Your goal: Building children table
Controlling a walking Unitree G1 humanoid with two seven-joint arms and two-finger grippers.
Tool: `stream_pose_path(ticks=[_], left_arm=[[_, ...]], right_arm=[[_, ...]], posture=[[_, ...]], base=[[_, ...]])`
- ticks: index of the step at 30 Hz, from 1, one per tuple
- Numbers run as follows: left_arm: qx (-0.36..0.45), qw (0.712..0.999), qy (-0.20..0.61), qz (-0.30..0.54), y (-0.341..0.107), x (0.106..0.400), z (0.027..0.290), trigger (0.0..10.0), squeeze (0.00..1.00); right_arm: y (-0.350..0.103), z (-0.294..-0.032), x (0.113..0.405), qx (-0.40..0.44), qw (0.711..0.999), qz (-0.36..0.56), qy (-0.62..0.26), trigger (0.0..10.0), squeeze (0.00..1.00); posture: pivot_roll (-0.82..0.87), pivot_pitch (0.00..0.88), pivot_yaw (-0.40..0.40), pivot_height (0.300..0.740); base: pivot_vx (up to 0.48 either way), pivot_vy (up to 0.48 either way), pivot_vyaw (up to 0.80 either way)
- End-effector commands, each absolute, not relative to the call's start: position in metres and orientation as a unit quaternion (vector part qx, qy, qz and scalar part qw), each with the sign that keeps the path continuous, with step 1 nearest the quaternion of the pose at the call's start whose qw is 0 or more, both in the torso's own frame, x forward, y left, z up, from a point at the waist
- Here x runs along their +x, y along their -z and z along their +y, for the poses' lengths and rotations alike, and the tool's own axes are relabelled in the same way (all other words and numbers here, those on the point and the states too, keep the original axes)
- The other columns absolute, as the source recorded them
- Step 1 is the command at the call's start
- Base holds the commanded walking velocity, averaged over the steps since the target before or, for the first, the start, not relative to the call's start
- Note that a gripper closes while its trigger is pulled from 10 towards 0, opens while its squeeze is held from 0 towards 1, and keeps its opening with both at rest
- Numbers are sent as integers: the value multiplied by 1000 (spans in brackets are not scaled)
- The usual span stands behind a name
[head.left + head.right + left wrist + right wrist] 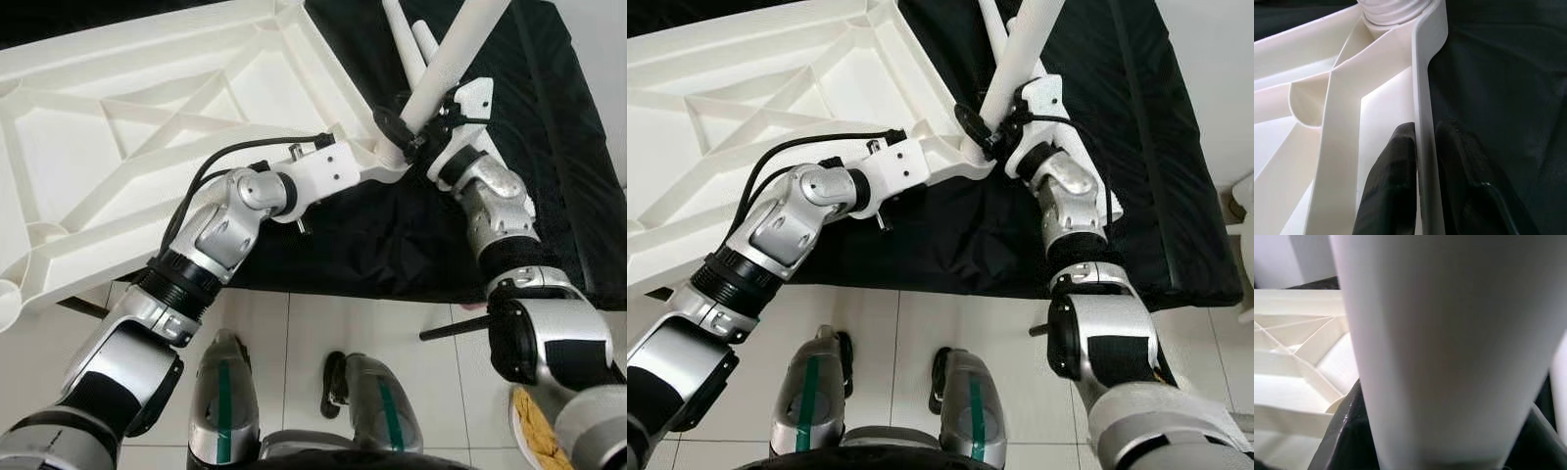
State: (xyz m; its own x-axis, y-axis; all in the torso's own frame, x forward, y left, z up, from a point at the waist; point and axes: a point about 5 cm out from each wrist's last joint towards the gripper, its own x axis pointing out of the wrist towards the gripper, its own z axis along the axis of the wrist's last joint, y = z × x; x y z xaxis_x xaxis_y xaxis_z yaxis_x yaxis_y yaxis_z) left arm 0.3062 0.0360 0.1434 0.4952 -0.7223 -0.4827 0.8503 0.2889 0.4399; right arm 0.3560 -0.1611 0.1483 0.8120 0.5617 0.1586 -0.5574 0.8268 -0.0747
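Two silver arms reached over the upturned white tabletop (pixel 147 127), which lay ribbed underside up, partly on a black cloth (pixel 549 147) and partly overhanging the tiled floor (pixel 372 333). The left tool (pixel 1422 147) was pinched on the tabletop's outer rim, one black finger (pixel 1396 171) inside the wall and the other outside against the cloth. The right tool (pixel 411 132) was clamped around a white table leg (pixel 456 54), holding it tilted with its lower end at the tabletop's near corner socket. More white legs (pixel 416 44) lay on the cloth just beyond, crossing behind the held one.
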Motion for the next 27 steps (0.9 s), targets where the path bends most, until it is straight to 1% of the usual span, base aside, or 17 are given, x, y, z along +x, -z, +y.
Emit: stream_pose_path(ticks=[1, 5, 10, 12, 13, 15, 19, 20, 22, 27], left_arm=[[340, 792, 499, 93, -141, 303, 33, 10000, 0], [338, 792, 501, 91, -141, 302, 32, 10000, 0], [337, 792, 500, 92, -141, 302, 32, 10000, 0], [337, 792, 501, 92, -140, 300, 32, 10000, 0], [337, 792, 501, 92, -140, 300, 32, 10000, 0], [337, 792, 502, 93, -140, 300, 32, 10000, 0], [336, 792, 501, 93, -139, 299, 33, 10000, 0], [336, 791, 502, 94, -139, 299, 33, 10000, 0], [337, 791, 502, 93, -139, 298, 32, 10000, 0], [337, 791, 502, 92, -139, 299, 32, 10000, 0]], right_arm=[[-147, -161, 355, -2, 956, -87, -280, 10000, 0], [-148, -153, 349, 28, 973, -101, -207, 10000, 0], [-149, -147, 346, 45, 977, -107, -177, 10000, 0], [-150, -138, 343, 59, 981, -114, -142, 10000, 0], [-150, -138, 343, 59, 981, -114, -142, 10000, 0], [-152, -133, 340, 73, 986, -113, -97, 10000, 0], [-154, -129, 336, 75, 988, -114, -68, 10000, 0], [-156, -121, 332, 87, 990, -111, -28, 10000, 0], [-157, -115, 329, 84, 991, -107, 6, 10000, 0], [-157, -107, 326, 82, 991, -108, 7, 10000, 0]], posture=[[43, 58, -67, 740], [42, 66, -70, 740], [43, 65, -71, 740], [43, 66, -72, 740], [43, 66, -72, 740], [46, 67, -73, 740], [48, 69, -73, 740], [49, 71, -72, 740], [49, 74, -74, 740], [50, 75, -72, 740]], base=[[0, 0, 0], [0, 0, 0], [0, 0, 0], [0, 0, 0], [0, 0, 0], [0, 0, 0], [0, 0, 0], [0, 0, 0], [0, 0, 0], [0, 0, 0]])
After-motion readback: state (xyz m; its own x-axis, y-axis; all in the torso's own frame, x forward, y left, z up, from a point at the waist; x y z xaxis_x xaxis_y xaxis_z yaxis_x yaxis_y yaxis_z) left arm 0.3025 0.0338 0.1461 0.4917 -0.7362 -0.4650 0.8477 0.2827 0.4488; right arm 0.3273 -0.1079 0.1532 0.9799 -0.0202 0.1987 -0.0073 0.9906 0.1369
